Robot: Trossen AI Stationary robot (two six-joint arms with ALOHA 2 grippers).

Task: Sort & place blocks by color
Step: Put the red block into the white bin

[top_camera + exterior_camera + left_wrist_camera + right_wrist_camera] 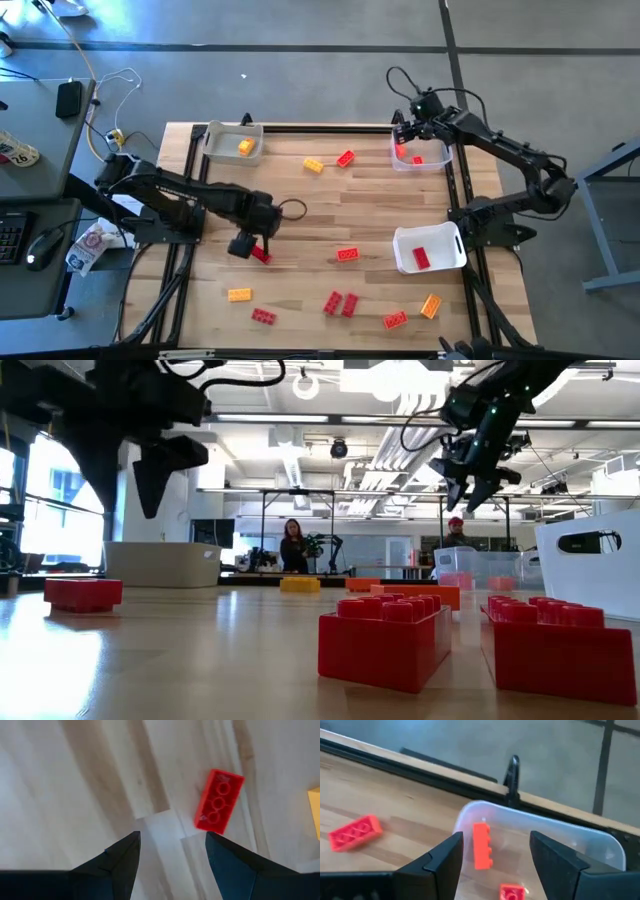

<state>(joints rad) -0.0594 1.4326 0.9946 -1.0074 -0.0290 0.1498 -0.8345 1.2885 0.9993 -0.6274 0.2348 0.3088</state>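
Observation:
My left gripper (250,246) is open and hovers above the table, left of centre. A red brick (219,800) lies flat on the wood just beyond one fingertip, untouched; it also shows beside the gripper from above (261,255). My right gripper (496,860) is open over the clear tray (421,157) at the far right. An orange-red brick (482,846) and a red brick (512,893) show inside that tray. Several more bricks lie scattered on the table, among them a red one (347,254) and a yellow-orange one (239,294).
A white tray (232,141) at the far left holds a yellow brick (245,147). Another white tray (428,248) on the right holds a red brick (421,258). Loose bricks crowd the near edge (340,303). A red brick (346,158) and a yellow-orange one (313,166) lie left of the clear tray.

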